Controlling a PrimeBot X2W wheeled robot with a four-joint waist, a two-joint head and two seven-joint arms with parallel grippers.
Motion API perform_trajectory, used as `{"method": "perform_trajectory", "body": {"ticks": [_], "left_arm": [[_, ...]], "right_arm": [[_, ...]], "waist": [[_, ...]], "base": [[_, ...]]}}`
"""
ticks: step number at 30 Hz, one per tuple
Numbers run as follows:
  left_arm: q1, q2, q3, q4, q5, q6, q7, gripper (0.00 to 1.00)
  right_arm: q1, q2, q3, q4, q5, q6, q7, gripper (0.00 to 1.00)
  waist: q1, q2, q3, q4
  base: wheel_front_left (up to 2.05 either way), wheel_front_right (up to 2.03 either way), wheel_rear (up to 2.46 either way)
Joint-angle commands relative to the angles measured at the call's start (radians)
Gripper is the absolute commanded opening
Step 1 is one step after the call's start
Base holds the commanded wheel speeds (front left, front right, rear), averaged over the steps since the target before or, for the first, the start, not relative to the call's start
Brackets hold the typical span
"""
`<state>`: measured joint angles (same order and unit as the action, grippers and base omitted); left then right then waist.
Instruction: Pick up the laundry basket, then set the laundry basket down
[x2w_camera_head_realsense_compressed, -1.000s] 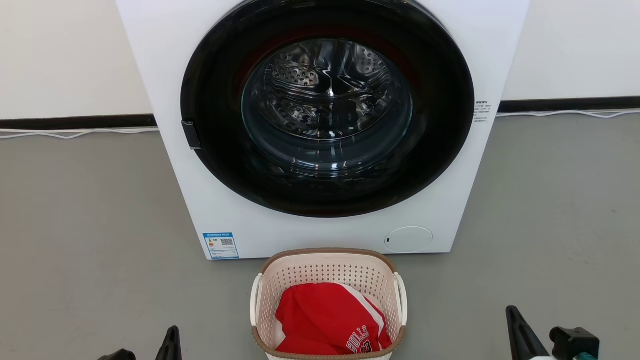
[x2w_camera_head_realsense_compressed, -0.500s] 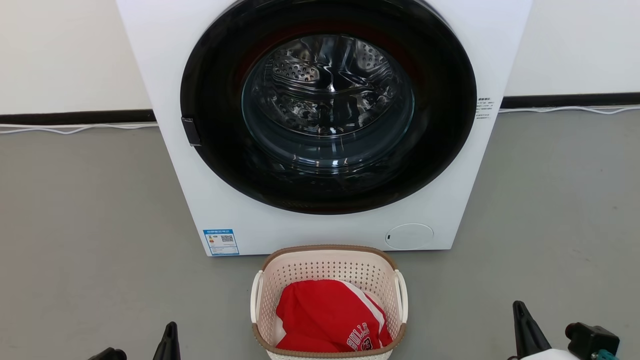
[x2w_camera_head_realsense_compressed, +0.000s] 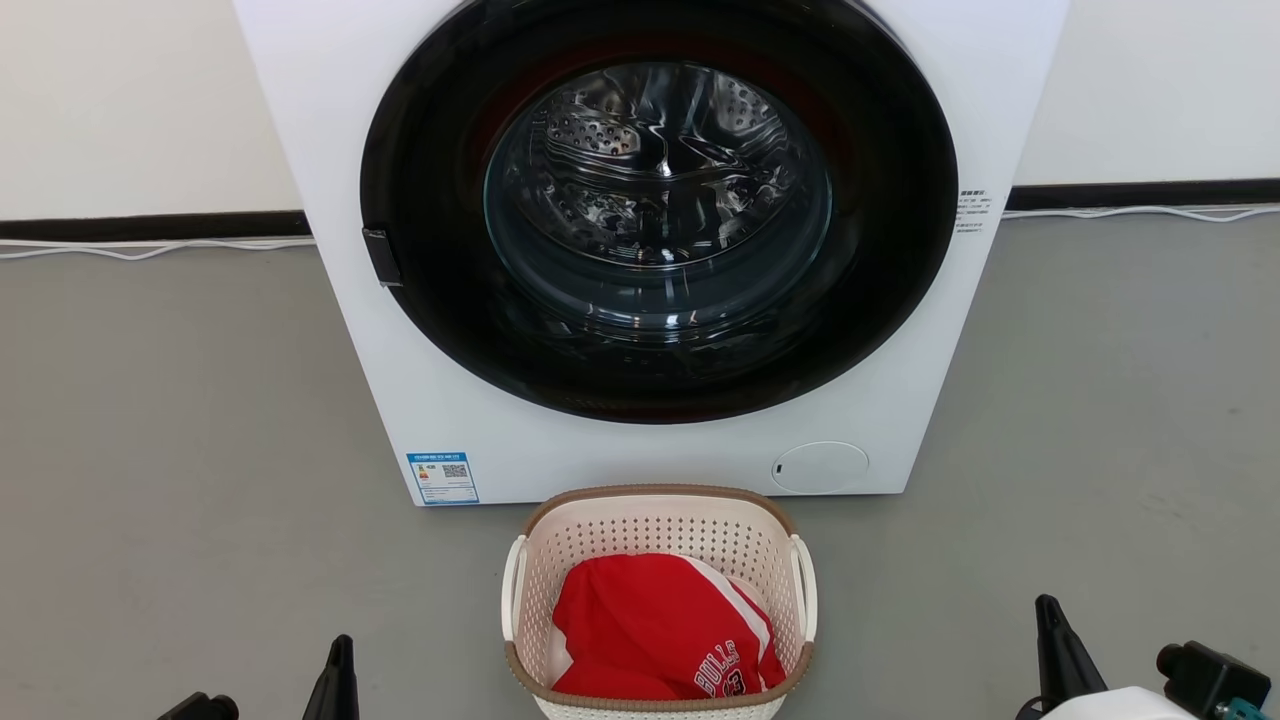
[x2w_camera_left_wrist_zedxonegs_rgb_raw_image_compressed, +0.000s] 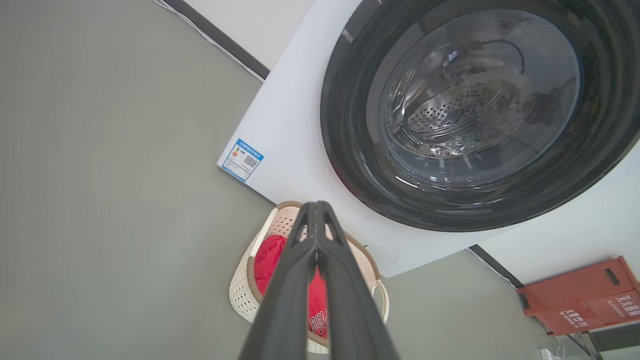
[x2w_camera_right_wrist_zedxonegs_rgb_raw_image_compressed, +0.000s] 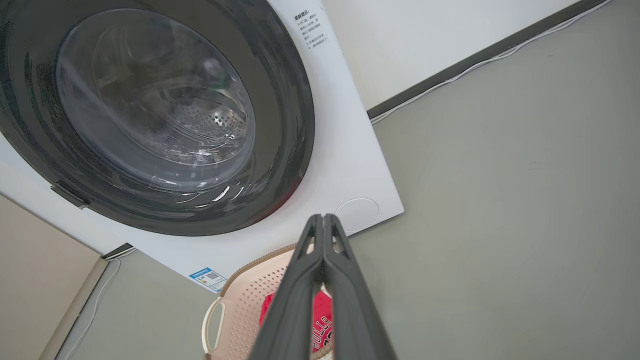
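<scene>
Basket (x2w_camera_head_realsense_compressed: 650, 530) on the grey floor (x2w_camera_head_realsense_compressed: 150, 450), upright, just in front of the washer (x2w_camera_head_realsense_compressed: 655, 230), roughly centred under its round door. Red jersey (x2w_camera_head_realsense_compressed: 650, 625) heaped inside, white lettering showing. Both white side handles free, nothing touching them.

Left pincer (x2w_camera_left_wrist_zedxonegs_rgb_raw_image_compressed: 316, 204): fingers pressed together, holding nothing, low at near left, apart from the basket.

Right pincer (x2w_camera_right_wrist_zedxonegs_rgb_raw_image_compressed: 324, 217): fingers pressed together too, empty, low at near right, further from the basket than the left one.
</scene>
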<state>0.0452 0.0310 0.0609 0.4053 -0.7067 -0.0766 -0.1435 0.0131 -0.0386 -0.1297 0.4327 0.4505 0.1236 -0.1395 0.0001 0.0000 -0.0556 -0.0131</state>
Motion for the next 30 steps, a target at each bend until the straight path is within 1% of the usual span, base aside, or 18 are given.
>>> {"method": "perform_trajectory", "body": {"ticks": [1,2,30], "left_arm": [[-0.058,0.007,0.013,-0.032,-0.021,-0.007,0.004,0.0],[-0.06,0.007,0.014,-0.035,-0.041,-0.008,0.01,0.0],[-0.091,0.011,0.027,-0.076,-0.328,-0.023,0.092,0.0]], "right_arm": [[-0.053,-0.007,0.006,-0.031,0.024,0.002,0.005,0.0],[-0.055,-0.007,0.006,-0.035,0.05,0.002,0.011,0.0],[-0.077,-0.009,0.009,-0.086,0.42,0.004,0.092,0.0]], "waist": [[-0.0001,0.0,0.0,0.0],[-0.0001,0.0,0.002,0.0],[-0.0001,0.0,0.021,0.005]], "base": [[0.0,0.0,0.0],[0.0,0.0,0.0],[0.0,0.0,0.0]]}}
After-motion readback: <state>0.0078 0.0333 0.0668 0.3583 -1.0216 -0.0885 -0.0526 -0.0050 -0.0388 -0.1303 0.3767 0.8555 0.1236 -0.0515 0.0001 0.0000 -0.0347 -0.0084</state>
